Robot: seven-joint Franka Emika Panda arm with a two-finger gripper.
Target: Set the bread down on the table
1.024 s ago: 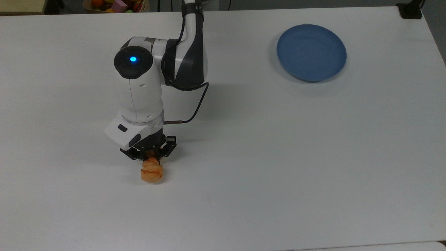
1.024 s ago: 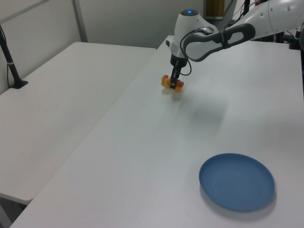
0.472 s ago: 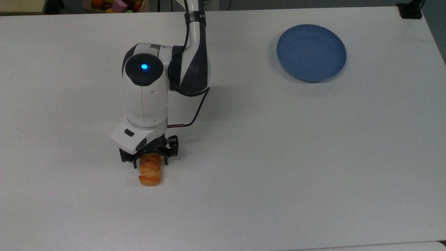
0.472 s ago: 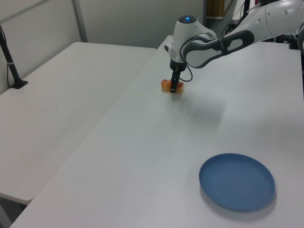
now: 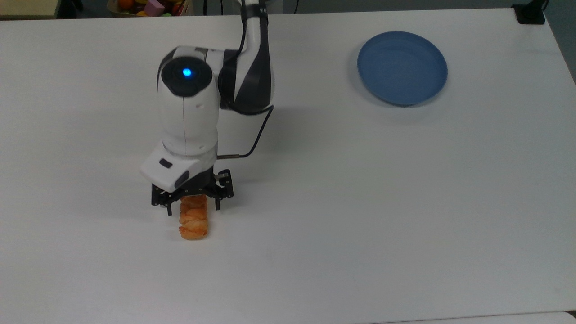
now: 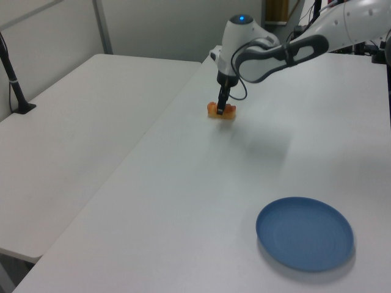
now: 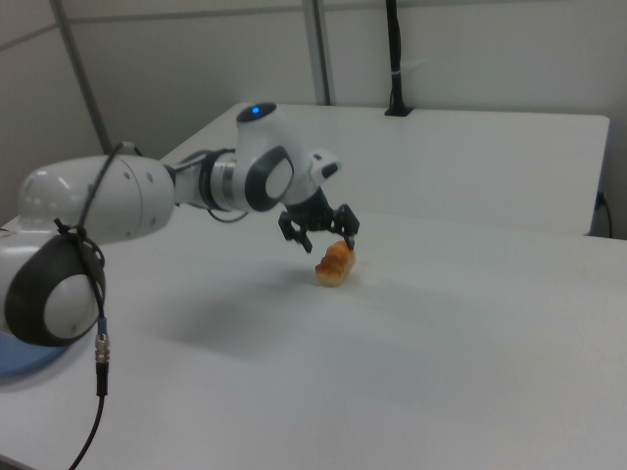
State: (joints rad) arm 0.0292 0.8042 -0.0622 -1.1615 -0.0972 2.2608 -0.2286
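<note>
On the white table [image 5: 360,202], top view: your hand [image 5: 192,208] is spread open astride the braided bread roll [image 5: 193,222], gripping nothing. Left view: the roll [image 6: 220,110] lies flat directly beneath it. Right view: the fingers [image 7: 349,227] sit just above the bread [image 7: 334,262]; lift straight up.

I see the bread [image 5: 194,220] lying on the surface [image 5: 360,202] at the top view's lower left, the gripper [image 5: 192,201] directly above it, the plate [image 5: 402,67] well apart at upper right.
</note>
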